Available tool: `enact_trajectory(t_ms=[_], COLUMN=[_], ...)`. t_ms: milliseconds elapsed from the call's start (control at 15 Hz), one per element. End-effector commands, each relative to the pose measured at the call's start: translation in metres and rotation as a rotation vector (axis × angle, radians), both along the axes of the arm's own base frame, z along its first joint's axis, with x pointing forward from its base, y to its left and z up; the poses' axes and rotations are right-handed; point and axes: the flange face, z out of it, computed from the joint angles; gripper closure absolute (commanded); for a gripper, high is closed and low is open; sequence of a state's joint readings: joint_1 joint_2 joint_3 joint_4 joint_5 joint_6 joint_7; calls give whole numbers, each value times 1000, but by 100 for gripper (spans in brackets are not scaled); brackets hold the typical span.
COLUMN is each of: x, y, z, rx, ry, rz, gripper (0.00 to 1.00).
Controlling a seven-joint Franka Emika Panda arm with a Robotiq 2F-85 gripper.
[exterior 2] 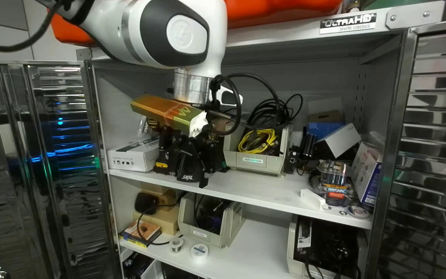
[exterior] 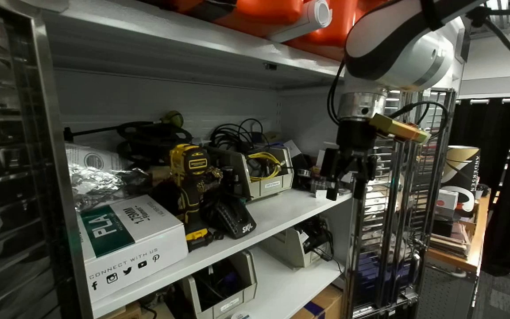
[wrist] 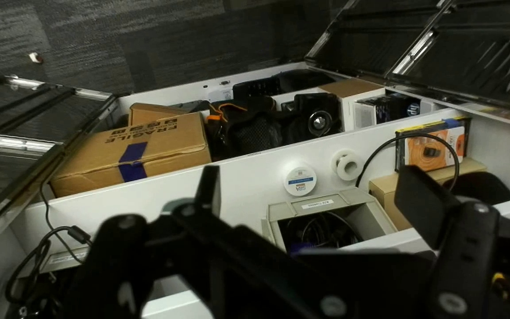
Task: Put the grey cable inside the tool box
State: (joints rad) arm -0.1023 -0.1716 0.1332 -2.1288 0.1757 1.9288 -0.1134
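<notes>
My gripper (exterior: 346, 191) is open and empty, hanging fingers-down in front of the cabinet's middle shelf. Its spread black fingers also show in the wrist view (wrist: 317, 195), with nothing between them. No cable is clearly identifiable as the grey one. A black cable coil (exterior: 233, 134) lies on a grey bin (exterior: 271, 187) beside a yellow cable (exterior: 277, 165); both cables also show in an exterior view (exterior 2: 258, 141). Dark and greyish cable loops (wrist: 326, 228) lie in a lower bin (wrist: 321, 204). The tool box is out of view or hidden.
A yellow-and-black drill (exterior: 188, 177), a SKIL charger (exterior: 233, 217) and a PLA box (exterior: 140, 235) stand on the middle shelf (exterior: 295, 208). Battery packs (exterior 2: 335, 190) sit at its other end. The top shelf edge (exterior 2: 281, 40) bears orange cases (exterior 2: 277, 11). Metal doors (exterior: 51, 159) flank the cabinet.
</notes>
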Motion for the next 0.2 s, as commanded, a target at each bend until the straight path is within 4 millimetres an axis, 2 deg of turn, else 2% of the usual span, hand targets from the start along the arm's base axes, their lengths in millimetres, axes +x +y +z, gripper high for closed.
enact_trajectory(t_ms=[0, 133], x=[0, 1], y=[1, 4], z=[-4, -13], rx=[1, 2], ry=[9, 24], rz=[3, 8], gripper=[0, 0])
